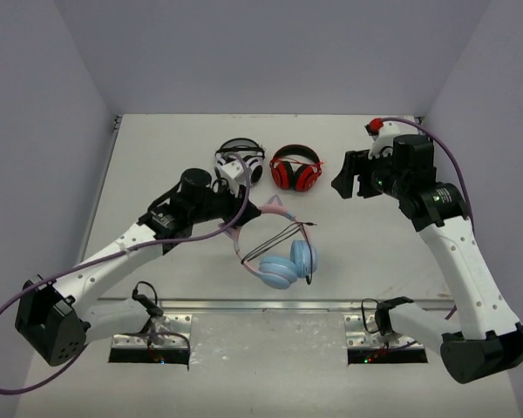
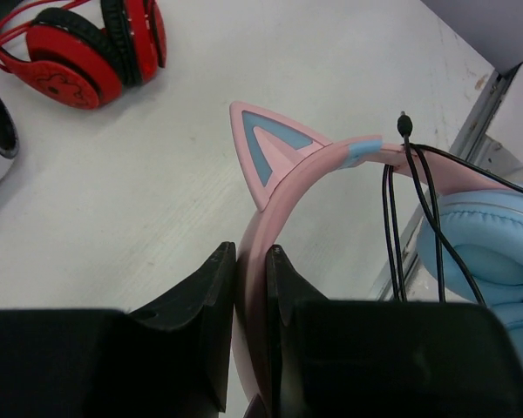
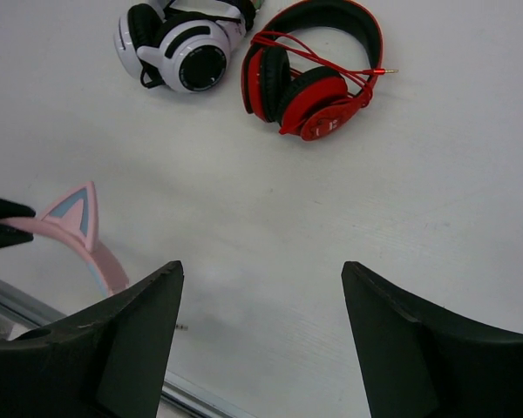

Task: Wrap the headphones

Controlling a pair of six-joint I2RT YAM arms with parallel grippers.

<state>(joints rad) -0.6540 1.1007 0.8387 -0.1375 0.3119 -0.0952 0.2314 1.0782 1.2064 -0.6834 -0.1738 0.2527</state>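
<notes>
The headphones hang in the air above the front part of the table, light blue ear cups side by side, pink headband arching up to the left. My left gripper is shut on the pink headband, just below one cat ear. The thin black cable is draped over the band near the blue cup, with its plug sticking up. My right gripper hangs open above the table to the right, nothing between its fingers. A cat ear shows at the left of the right wrist view.
White-and-black headphones and red-and-black headphones sit side by side at mid-table, behind the blue pair. A metal rail runs along the near edge. Grey walls close in the table on three sides.
</notes>
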